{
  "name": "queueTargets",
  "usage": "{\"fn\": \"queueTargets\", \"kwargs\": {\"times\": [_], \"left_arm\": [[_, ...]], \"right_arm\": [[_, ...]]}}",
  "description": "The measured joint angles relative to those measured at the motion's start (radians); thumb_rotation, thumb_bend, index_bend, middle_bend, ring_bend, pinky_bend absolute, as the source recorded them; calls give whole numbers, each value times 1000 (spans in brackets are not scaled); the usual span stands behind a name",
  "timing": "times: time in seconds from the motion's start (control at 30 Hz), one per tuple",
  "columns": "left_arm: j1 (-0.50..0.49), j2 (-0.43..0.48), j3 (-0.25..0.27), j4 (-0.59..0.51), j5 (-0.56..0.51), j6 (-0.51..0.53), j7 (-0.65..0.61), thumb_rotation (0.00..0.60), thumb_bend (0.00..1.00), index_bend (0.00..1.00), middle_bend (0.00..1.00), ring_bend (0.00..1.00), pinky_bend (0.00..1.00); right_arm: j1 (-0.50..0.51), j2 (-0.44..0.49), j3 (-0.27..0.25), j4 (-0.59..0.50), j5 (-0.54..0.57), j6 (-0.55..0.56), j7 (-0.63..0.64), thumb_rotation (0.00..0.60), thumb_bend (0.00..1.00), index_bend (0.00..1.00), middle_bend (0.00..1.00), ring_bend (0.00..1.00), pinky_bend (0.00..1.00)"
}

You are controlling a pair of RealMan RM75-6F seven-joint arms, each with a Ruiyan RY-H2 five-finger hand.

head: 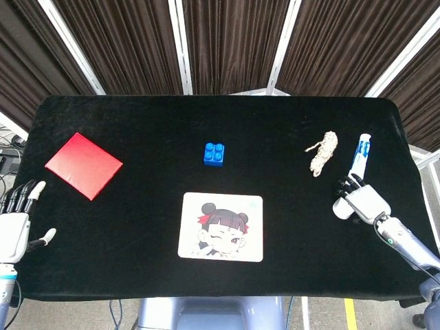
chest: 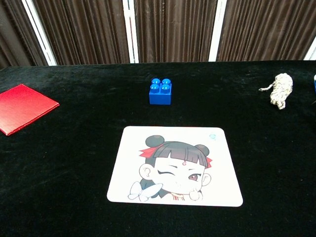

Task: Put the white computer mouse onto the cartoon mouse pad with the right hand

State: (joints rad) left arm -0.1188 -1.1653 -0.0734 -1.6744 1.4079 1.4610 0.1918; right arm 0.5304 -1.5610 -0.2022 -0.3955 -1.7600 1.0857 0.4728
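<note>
Showing both robot hands, head view only

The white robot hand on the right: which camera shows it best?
The head view: the white right hand rests on the black table beside a blue-and-white tube. The chest view does not show it.

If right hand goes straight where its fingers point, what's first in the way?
Likely the rope bundle, beyond the right hand; the blue-and-white tube is already at its fingers. Height above the table is unclear.
</note>
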Motion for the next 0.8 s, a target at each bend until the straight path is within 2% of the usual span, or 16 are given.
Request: {"fn": "queueTargets", "kwargs": {"times": [0.37, 0.47, 0.57, 0.7, 0.8], "left_arm": [[0, 0, -3, -5, -9, -1, 6, 600, 218, 0, 0, 0, 0], [0, 0, -3, -6, -10, -2, 3, 600, 219, 0, 0, 0, 0], [0, 1, -3, -7, -11, -2, 0, 600, 219, 0, 0, 0, 0], [0, 1, -4, -7, -11, -3, -3, 600, 220, 0, 0, 0, 0], [0, 2, -4, -7, -12, -4, -4, 600, 218, 0, 0, 0, 0]], "right_arm": [[-14, -32, -6, 59, 3, -9, 16, 600, 45, 330, 178, 0, 2], [-18, -36, -6, 64, 5, -11, 23, 600, 48, 356, 204, 0, 39], [-23, -44, -7, 76, 7, -13, 25, 600, 57, 414, 278, 63, 181], [-27, -50, -4, 88, 9, 1, 27, 600, 81, 520, 457, 293, 517], [-29, -52, -1, 93, 10, 24, 34, 600, 97, 580, 543, 403, 643]]}}
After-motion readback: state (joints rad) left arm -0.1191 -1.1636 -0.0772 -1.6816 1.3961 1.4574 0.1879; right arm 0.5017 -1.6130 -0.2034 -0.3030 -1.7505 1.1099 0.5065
